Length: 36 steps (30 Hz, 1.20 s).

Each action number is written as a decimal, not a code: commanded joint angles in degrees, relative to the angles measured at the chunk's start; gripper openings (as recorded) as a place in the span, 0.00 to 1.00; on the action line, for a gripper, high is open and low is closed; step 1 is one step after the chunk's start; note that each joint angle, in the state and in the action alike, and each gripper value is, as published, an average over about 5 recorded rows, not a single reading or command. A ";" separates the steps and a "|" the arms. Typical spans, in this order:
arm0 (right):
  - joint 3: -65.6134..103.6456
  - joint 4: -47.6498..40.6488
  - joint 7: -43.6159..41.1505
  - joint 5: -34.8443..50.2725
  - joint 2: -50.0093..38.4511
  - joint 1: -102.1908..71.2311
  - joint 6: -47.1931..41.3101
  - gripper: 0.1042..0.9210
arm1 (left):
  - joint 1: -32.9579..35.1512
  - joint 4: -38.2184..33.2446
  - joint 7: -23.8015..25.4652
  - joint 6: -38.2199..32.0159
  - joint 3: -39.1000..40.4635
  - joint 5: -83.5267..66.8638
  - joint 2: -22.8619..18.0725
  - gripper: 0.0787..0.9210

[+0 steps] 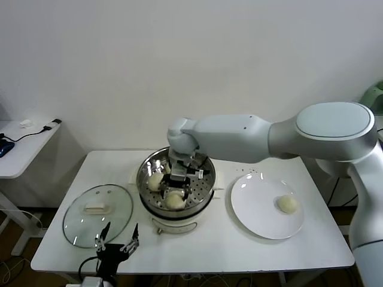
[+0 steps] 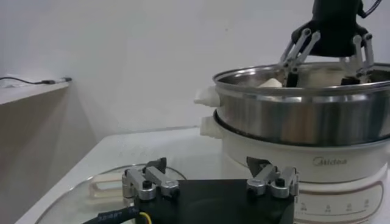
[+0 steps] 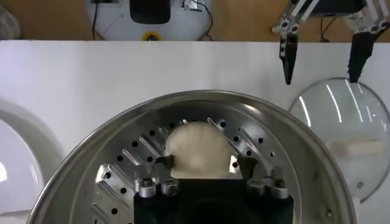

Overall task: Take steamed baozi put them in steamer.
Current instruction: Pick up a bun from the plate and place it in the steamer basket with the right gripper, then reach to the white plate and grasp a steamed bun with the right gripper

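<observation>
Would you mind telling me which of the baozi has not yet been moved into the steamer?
The lone baozi on the white plate, right of the steamer; the others lie on the steamer's perforated tray.

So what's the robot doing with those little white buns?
It's moving baozi from the plate into the steamer. Its right claw is down inside the steamer, open around a bun resting on the holey tray. Two other buns lie in there too, and one bun waits on the plate. The left claw hangs open near the glass lid, not helping.
</observation>
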 commanded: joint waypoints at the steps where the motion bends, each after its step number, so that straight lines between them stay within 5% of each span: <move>1: -0.25 -0.99 -2.25 5.79 -0.85 5.71 2.58 0.87 | 0.27 -0.43 0.05 -0.08 0.26 0.30 -0.11 0.88; 10: -2.25 -0.71 -3.74 15.55 -9.67 13.49 1.31 0.88 | 0.85 -1.17 0.13 -0.21 0.46 0.64 -0.28 0.88; 19: -15.03 5.26 -1.04 27.62 -29.69 23.37 -27.16 0.88 | 0.39 -1.00 0.17 -0.23 0.54 0.52 -0.19 0.88; 36: -11.64 3.47 -1.83 15.70 -48.26 2.06 -37.91 0.88 | -0.31 0.45 1.04 0.19 -1.16 -0.68 -0.37 0.88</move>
